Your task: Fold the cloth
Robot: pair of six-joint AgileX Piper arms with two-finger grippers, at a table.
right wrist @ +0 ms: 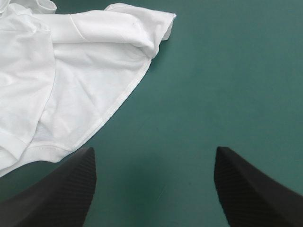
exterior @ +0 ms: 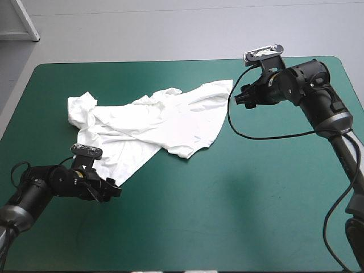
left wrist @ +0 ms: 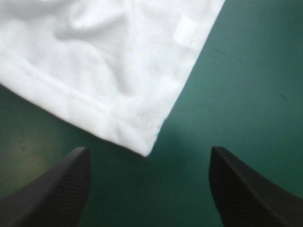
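Your T-shirt [exterior: 153, 122] lies on the teal-green table [exterior: 239, 216], in its far-left half, running from a bunched end toward the far-left corner across to a pointed end near the middle of the far edge. It is loosely spread but rumpled, with layers lapping over each other and creases throughout. No clean fold shows anywhere, so I would judge the task as barely started: the flattening is only partly there, and every fold is left to make.

Your left gripper [exterior: 112, 191] sits low over the cover toward the near-left corner, its black fingers wide apart and holding nothing. The shirt's nearest hemmed corner [left wrist: 142, 135] lies just ahead of it, between the lines of the two fingers but not yet between them.

Your right gripper [exterior: 243, 96] hangs toward the far-right side, just beside the shirt's far pointed end, also spread wide and empty. Its wrist view shows a rolled-over flap [right wrist: 137, 35] and a stitched edge ahead of one finger; whether that is a sleeve or the bottom hem I cannot say for sure.

Before folding, you probably need to grip both ends and pull the cloth flat.
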